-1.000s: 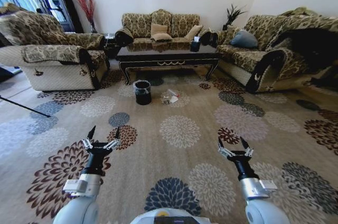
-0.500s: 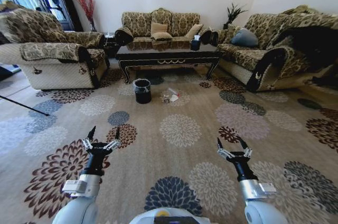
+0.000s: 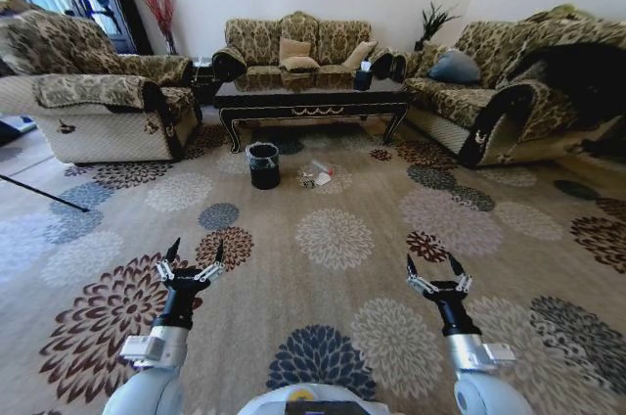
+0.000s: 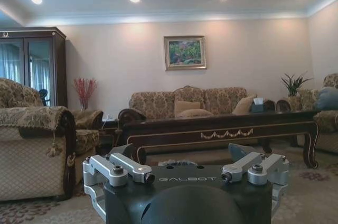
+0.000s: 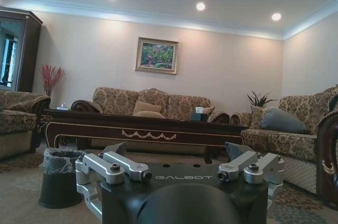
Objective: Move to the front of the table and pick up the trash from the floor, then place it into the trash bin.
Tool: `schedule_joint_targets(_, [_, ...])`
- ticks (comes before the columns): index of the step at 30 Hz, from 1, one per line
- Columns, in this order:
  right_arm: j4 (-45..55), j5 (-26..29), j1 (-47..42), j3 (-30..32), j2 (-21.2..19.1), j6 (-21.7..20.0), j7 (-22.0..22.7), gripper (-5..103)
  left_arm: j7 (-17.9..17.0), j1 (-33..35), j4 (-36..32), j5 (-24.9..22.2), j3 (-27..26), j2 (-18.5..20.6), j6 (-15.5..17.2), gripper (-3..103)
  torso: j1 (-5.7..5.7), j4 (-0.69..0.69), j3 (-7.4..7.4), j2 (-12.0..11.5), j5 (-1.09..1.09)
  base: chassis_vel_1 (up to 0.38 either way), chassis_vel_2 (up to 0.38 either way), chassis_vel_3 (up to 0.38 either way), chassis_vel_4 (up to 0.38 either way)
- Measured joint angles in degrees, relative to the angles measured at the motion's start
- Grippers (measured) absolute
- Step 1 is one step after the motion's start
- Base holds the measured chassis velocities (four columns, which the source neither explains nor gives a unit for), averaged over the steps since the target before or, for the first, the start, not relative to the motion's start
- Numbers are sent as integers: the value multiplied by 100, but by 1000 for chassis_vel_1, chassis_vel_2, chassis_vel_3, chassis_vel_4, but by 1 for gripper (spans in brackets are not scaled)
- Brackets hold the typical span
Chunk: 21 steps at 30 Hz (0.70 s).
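Ahead, across the floral-medallion carpet [image 3: 333, 239], the dark wooden coffee table [image 3: 311, 102] stands between the sofas, its gold-trimmed long front edge facing the robot. On the carpet just in front of that edge, nearer the table's left front corner, sits the small black trash bin [image 3: 262, 165] with a clear liner folded over its rim. The trash [image 3: 316, 176], a small cluster of pale scraps with something clear among them, lies on the carpet just beside the bin toward the table's middle, apart from it and too small to sort piece by piece. Both arms are held low at the near side of the carpet, well apart from bin and litter. The left gripper [image 3: 193, 254] points forward with its fingers spread wide and nothing between them; the right gripper [image 3: 433, 268] matches it, fingers equally splayed and empty. From the right wrist view the bin [image 5: 59, 184] shows before the table's front edge.
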Motion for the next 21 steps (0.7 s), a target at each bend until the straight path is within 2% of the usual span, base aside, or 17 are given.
schedule_joint_targets(3, [-36,27,18,7,5,121,-142,100,6,-13,232,73,8,-29,-93,100,0,0,-93,-90,0,0,0,0,0])
schedule_joint_targets(7, [-41,33,26,14,24,200,-216,100,4,-27,372,71,24,-45,-261,100,0,0,-137,-130,0,0,0,0,0])
schedule_joint_targets(11, [8,-5,32,41,82,291,-292,100,-32,-82,384,57,-9,-41,-437,100,-1,0,-150,-138,0,0,0,0,0])
schedule_joint_targets(21, [47,199,-24,-75,172,422,-582,100,-126,-105,306,52,-112,11,-461,100,-1,0,-138,-122,0,0,0,0,0])
